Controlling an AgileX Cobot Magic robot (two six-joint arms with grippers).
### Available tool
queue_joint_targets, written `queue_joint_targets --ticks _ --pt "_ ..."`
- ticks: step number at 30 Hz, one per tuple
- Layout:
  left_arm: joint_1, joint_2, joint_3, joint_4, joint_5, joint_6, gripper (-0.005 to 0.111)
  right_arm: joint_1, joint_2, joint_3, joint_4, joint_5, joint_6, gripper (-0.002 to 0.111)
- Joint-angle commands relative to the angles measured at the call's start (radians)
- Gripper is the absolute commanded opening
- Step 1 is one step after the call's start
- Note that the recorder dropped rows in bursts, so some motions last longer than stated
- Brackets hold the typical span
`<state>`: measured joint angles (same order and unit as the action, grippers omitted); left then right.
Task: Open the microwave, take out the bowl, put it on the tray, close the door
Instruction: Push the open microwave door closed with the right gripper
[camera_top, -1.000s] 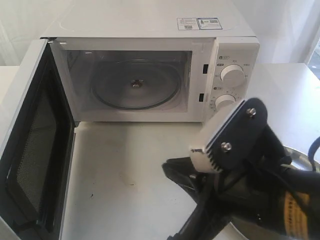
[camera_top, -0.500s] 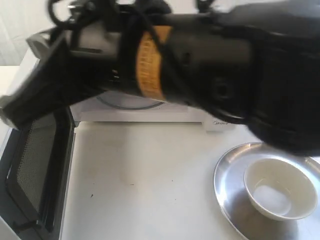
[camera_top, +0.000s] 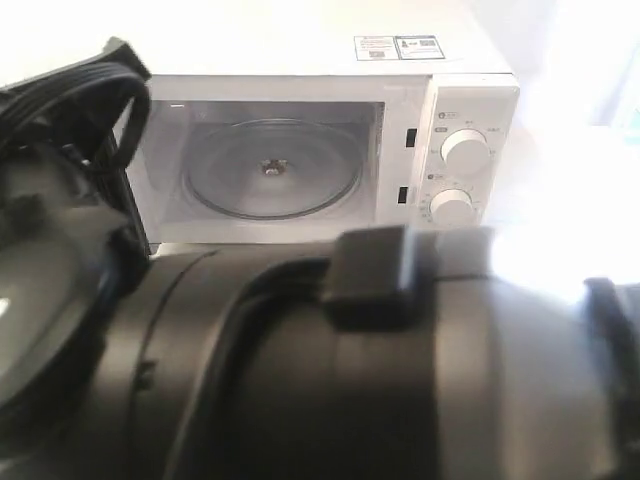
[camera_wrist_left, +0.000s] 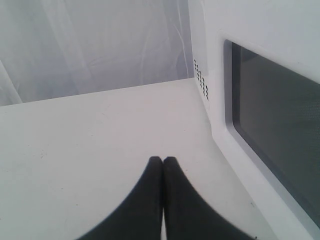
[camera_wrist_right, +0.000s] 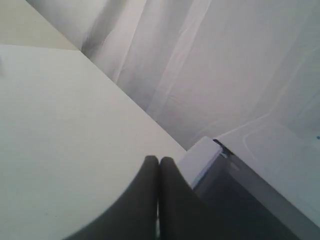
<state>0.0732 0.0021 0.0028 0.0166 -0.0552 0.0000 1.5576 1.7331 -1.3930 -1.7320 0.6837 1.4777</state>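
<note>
The white microwave (camera_top: 470, 100) stands open at the back; its cavity shows only the clear glass turntable (camera_top: 272, 170). A black arm (camera_top: 350, 380) close to the exterior camera fills the lower half of that view. It hides the bowl, the tray and most of the door. In the left wrist view my left gripper (camera_wrist_left: 163, 159) is shut and empty, well above the table beside the outer face of the door (camera_wrist_left: 272, 125) with its dark window. My right gripper (camera_wrist_right: 158, 159) is also shut and empty, close to the upper corner of the door (camera_wrist_right: 200, 160).
Two round knobs (camera_top: 465, 148) sit on the microwave's right panel. Vent holes (camera_wrist_left: 200, 82) mark the microwave's side next to the door. A pale curtain (camera_wrist_right: 210, 65) hangs behind the white table (camera_wrist_left: 90, 145).
The black arm has swung from the lower right across to the left and now blocks the exterior view. The bowl on the tray, seen half a second ago, is covered.
</note>
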Motion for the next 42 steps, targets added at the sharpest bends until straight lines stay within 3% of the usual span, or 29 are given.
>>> queue_joint_targets --ticks 1,5,11,17,19,23,32,37,42 --pt "-0.004 -0.002 -0.003 -0.008 -0.003 0.000 0.000 0.017 0.070 -0.067 -0.012 0.040 -0.024 0.000" --pt "-0.004 -0.002 -0.003 -0.008 -0.003 0.000 0.000 0.017 0.147 -0.136 -0.012 0.145 -0.078 0.000" --pt "-0.004 -0.002 -0.003 -0.008 -0.003 0.000 0.000 0.017 0.235 -0.192 -0.012 0.148 -0.233 0.000" --pt "-0.004 -0.002 -0.003 -0.008 -0.003 0.000 0.000 0.009 0.273 -0.190 -0.012 0.527 -0.519 0.000" --pt "-0.004 -0.002 -0.003 -0.008 -0.003 0.000 0.000 -0.012 0.273 -0.190 0.006 0.537 -0.619 0.000" --pt "-0.004 -0.002 -0.003 -0.008 -0.005 0.000 0.000 -0.122 0.227 -0.188 0.153 0.537 -0.723 0.000" --pt "-0.004 -0.002 -0.003 -0.008 -0.005 0.000 0.000 -0.473 0.211 -0.188 0.087 0.537 -0.601 0.000" --pt "-0.004 -0.002 -0.003 -0.008 -0.005 0.000 0.000 -0.565 0.211 -0.188 0.103 0.537 -0.593 0.000" --pt "-0.004 -0.002 -0.003 -0.008 -0.005 0.000 0.000 -0.578 0.211 -0.188 0.113 0.537 -0.582 0.000"
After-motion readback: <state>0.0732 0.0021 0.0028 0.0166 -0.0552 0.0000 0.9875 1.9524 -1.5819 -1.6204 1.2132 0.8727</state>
